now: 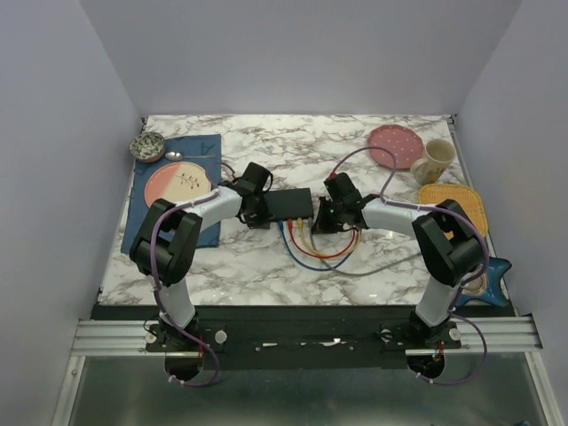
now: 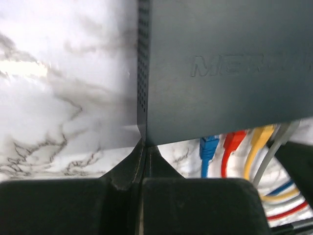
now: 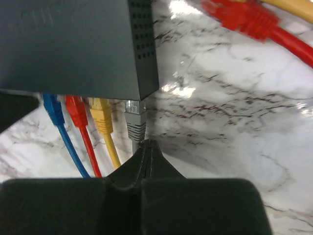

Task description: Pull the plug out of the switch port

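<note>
Matte-black and flat, the switch point(image 1: 289, 205) lies mid-tabletop point(image 1: 293, 142), with a blue plug point(image 3: 51, 105), a red plug point(image 3: 73, 108), a yellow plug point(image 3: 101, 115) and a grey plug point(image 3: 135, 120) seated along its near edge. The left hand point(image 2: 143, 147) — fingers pressed together — sits at its near left corner. The right hand point(image 3: 148, 144), likewise closed, has its tips at the cable just below the grey plug.

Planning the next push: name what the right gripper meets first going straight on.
The gray plug, just ahead of the shut right gripper; behind it sits the switch. The gap is hard to judge.
</note>
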Tool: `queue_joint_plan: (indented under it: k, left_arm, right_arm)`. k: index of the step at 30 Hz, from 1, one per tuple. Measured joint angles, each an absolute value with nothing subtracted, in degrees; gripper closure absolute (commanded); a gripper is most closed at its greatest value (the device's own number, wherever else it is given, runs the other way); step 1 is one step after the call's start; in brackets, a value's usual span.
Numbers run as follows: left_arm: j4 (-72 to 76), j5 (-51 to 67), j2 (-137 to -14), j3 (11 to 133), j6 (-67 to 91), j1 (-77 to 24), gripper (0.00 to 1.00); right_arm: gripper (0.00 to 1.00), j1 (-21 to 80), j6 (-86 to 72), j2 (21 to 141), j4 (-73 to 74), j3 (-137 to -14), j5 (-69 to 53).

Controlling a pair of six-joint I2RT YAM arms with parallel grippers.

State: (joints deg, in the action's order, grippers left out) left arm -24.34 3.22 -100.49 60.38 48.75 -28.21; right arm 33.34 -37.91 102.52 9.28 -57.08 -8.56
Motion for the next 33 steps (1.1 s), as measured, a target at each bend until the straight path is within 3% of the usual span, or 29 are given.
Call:
queue_joint_plan:
  k: [10, 23, 25, 26, 29, 32, 33]
  left_arm:
    - [-28.5, 2.0, -107.6, 73.5, 46.8, -25.3, 1.00]
    - [-27.9, -0.2, -106.0, 70.0, 45.6, -22.5, 0.98]
    - [-26.6, -0.4, -104.0, 66.8, 45.7, -22.4, 0.90]
    - [-26.4, -0.5, -103.0, 65.6, 45.7, -22.4, 0.69]
    - [-25.1, -0.7, -98.5, 61.2, 45.8, -22.2, 0.27]
    - [-23.5, -1.0, -93.8, 57.8, 46.5, -22.2, 0.01]
    - [-22.5, -0.9, -92.6, 56.8, 47.0, -22.2, 0.01]
  right_arm:
    - [0.99, 34.8, -38.6, 106.3, 11.3, -61.8, -13.4]
    - [0.99, 28.1, -37.7, 107.4, 15.3, -67.6, -11.2]
    - [0.99, 27.9, -37.4, 109.3, 16.1, -70.9, -11.0]
    - [0.99, 27.9, -37.3, 110.4, 16.3, -72.3, -10.8]
    - [0.99, 28.1, -36.8, 112.6, 17.0, -74.3, -9.6]
    - [0.99, 28.1, -36.5, 112.2, 18.9, -74.0, -7.0]
    - [0.99, 28.1, -36.5, 111.3, 19.2, -73.3, -6.0]
